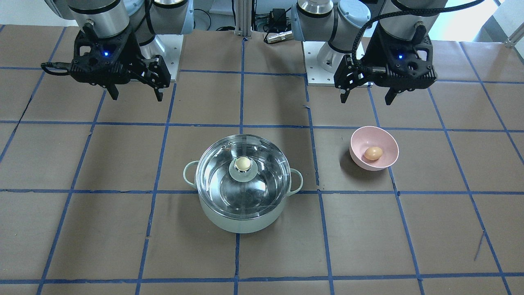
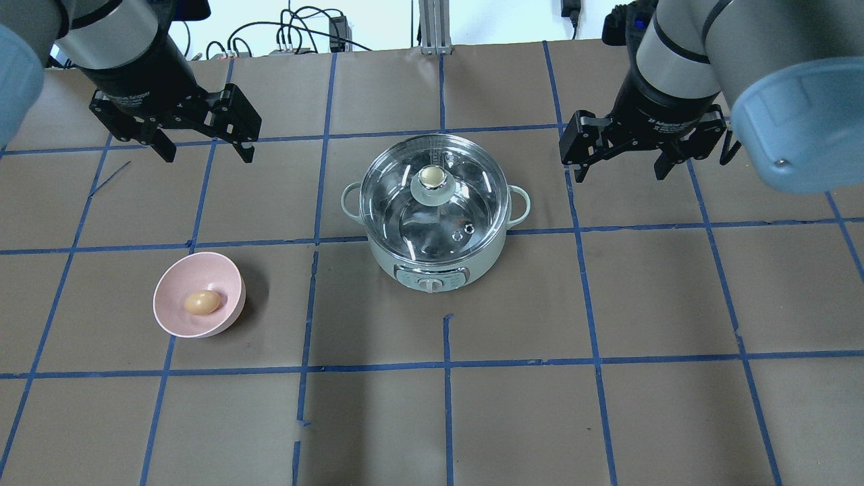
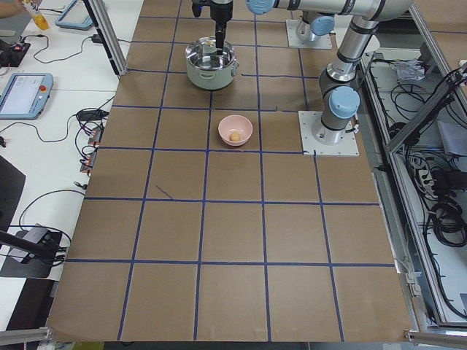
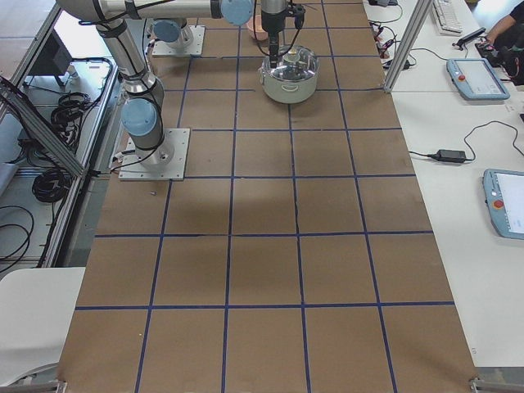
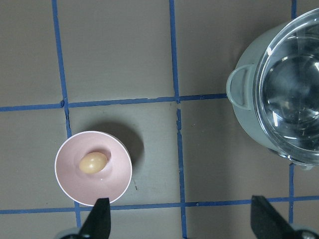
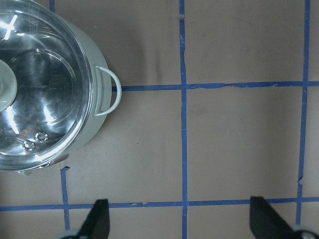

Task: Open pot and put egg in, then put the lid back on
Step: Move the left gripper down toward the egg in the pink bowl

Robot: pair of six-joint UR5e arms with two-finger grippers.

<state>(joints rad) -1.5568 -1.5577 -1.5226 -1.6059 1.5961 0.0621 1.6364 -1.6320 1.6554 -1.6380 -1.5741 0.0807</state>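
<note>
The mint-green pot [image 1: 241, 219] stands mid-table with the glass lid [image 1: 264, 184] seated on it, beige knob [image 1: 243, 163] on top. The tan egg [image 1: 373, 153] lies in a small pink bowl [image 1: 359, 160]. My left gripper [image 2: 206, 152] hovers open and empty behind the bowl, well above the table; its wrist view shows the egg [image 5: 93, 162] below and the pot [image 5: 246, 114] to the right. My right gripper [image 2: 621, 170] hovers open and empty on the pot's other side; its wrist view shows the lid [image 6: 45, 84] and a pot handle [image 6: 110, 97].
The table is covered in brown paper [image 2: 513, 405] with a grid of blue tape lines. The arm bases [image 1: 323, 61] stand at the robot's edge. Tablets and cables [image 3: 22, 95] lie on a bench along the table's far side.
</note>
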